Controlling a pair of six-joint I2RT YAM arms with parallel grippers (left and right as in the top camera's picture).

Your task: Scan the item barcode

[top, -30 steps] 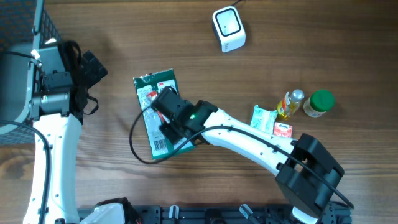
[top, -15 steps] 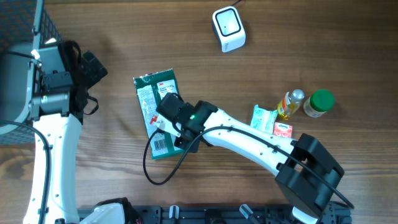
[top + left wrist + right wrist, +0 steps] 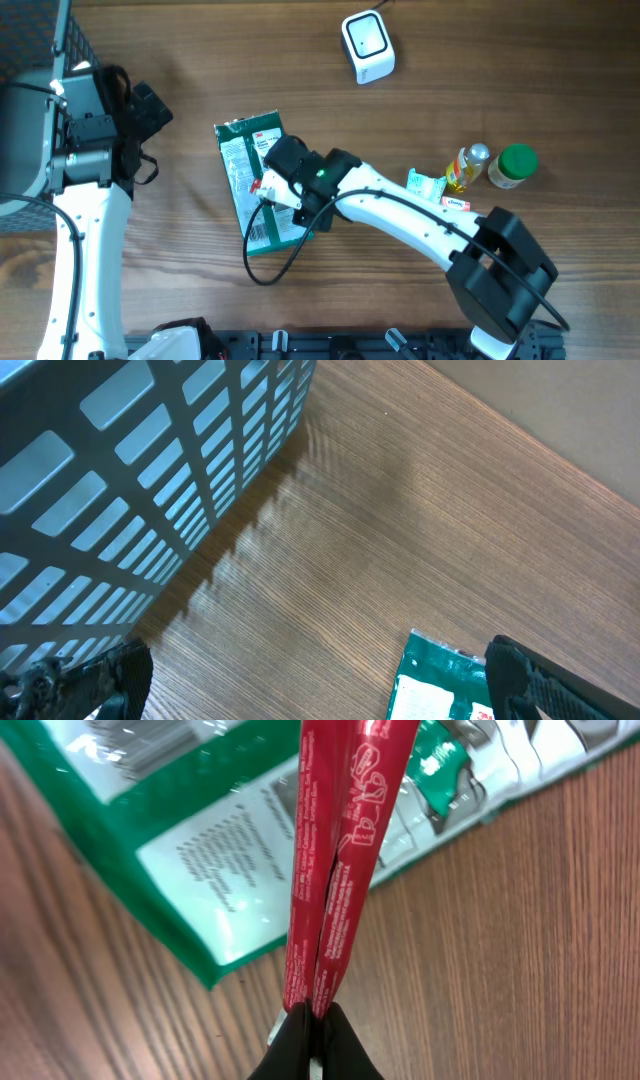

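**Red sachet pinched, carry begun**

Change noted: over the last second the right gripper (image 3: 318, 1018) has been moved from above the lower half of the green packet (image 3: 240, 160) to near the right edge of that half. The green packet has stayed flat on the table (image 3: 480, 70), hardly displaced. The jaws have been kept fully closed throughout.

Grip: in the right wrist view a thin red sachet (image 3: 355, 840) is seen clamped edge-on between the closed fingertips. Two layers are pressed together, and the sachet reaches away from the gripper over the green packet. Whether its far end touches the packet cannot be told.

Meaning for the task (judgement): the pick-up is taken as done and the transport as started. Presentation to the scanner is not yet made.

Position: the sachet is held at the gripper tips, above the green packet. The scanner is well apart, up and to the right in the overhead view.

Barcode: only white print is made out on the sachet's visible faces. The face carrying the code cannot be determined. A barcode is seen on the lower end of the green packet, which is left on the table.

Left gripper (image 3: 148, 135): the jaws are spread wide and nothing is held. It is parked beside the basket (image 3: 150, 480), unmoved and well apart from the sachet.
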